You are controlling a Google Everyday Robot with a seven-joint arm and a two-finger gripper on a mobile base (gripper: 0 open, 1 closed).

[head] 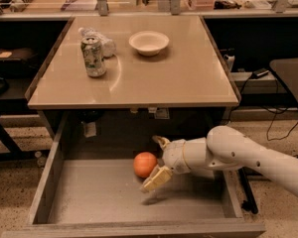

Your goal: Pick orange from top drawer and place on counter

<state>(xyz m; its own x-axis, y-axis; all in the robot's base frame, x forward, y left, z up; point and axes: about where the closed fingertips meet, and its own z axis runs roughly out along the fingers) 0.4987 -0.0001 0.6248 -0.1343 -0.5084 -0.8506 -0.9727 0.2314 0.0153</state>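
Observation:
The orange (144, 164) lies on the grey floor of the open top drawer (99, 197), near its back middle. My gripper (157, 162) reaches into the drawer from the right on a white arm (238, 157). Its two fingers are spread, one behind the orange and one (155, 179) in front of it to the right, so the orange sits at the mouth of the gripper, touching or almost touching. The beige counter (154, 78) lies above the drawer.
On the counter stand a soda can (94, 56), a crumpled clear bottle (100, 41) behind it and a white bowl (148, 42). A cluttered bench (139, 4) runs along the back. Cables and a dark table (290, 73) are at right.

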